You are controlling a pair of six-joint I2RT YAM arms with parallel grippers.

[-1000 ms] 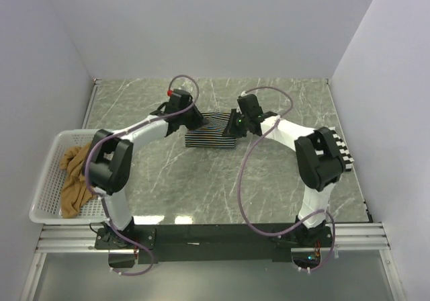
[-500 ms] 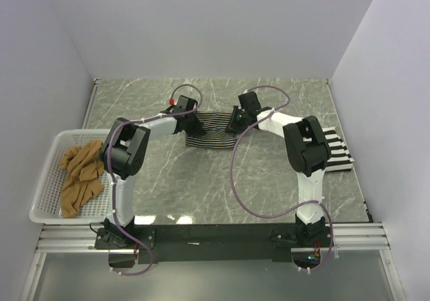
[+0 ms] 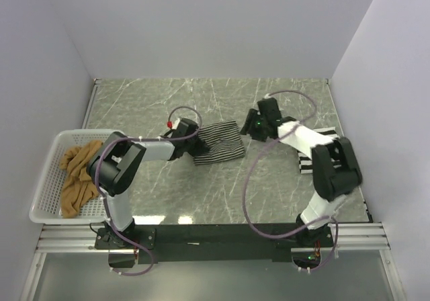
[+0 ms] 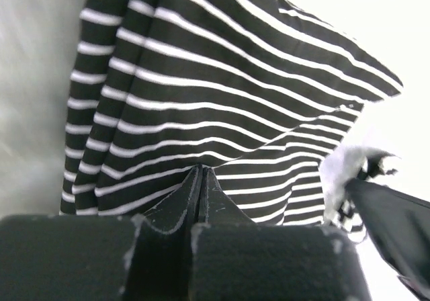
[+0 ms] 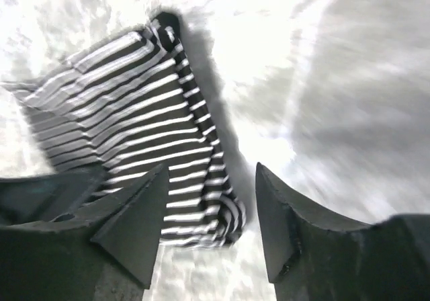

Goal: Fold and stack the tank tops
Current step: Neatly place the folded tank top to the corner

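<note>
Holding the thin-striped top [image 3: 218,143] pinched at its left edge in my left gripper [image 4: 201,173]; right gripper [image 3: 252,123] hangs spread just off its right edge. I see the wide-striped top [image 3: 304,161] farther right, bare table [image 3: 201,187] on the near side.

Grey-green marbled tabletop [image 3: 201,193], thin-striped dark tank top [image 3: 218,143] at centre, wide black-and-white striped top [image 3: 328,134] at right, white plastic mesh basket [image 3: 44,180] at left edge

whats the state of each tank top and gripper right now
thin-striped tank top: rumpled on table, edge pinched
wide-striped tank top: flat on table, partly hidden
tan-brown tank top: crumpled in basket
left gripper: jaws shut on thin-striped tank top
right gripper: jaws open, empty
</note>
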